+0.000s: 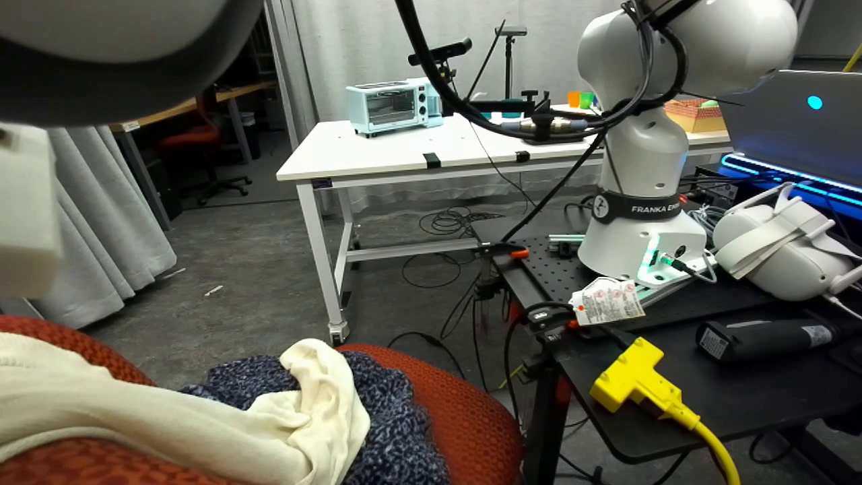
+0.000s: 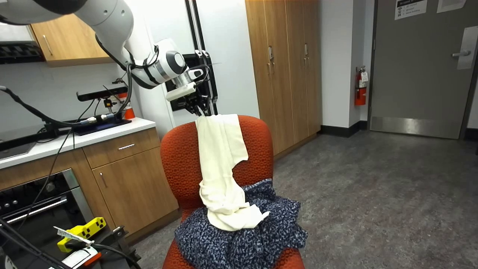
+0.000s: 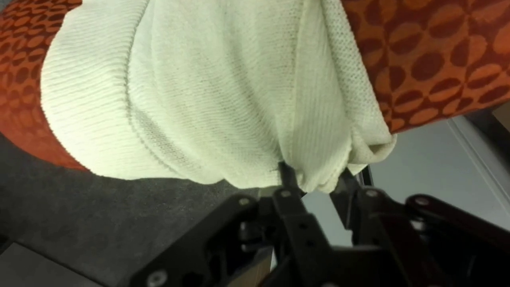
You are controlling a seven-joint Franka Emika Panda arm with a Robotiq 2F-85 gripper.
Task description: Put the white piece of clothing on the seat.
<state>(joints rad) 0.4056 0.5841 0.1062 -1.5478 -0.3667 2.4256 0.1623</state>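
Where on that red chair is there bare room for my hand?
On the red-orange seat, bare backrest upholstery shows on either side of the white clothing. The cushion's middle is crowded: the dark knit garment covers it, with clothing bunched on top. The backrest's top edge is crowded too: the gripper is at the fabric there.

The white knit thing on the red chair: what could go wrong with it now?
The gripper has a fold of the cream knit garment between its fingertips; if that snags during lifting, the garment might get dragged off. It also hangs down the red-orange backrest, so it could slump. Its lower end rests on the speckled dark blue knit garment, so they might slip together.
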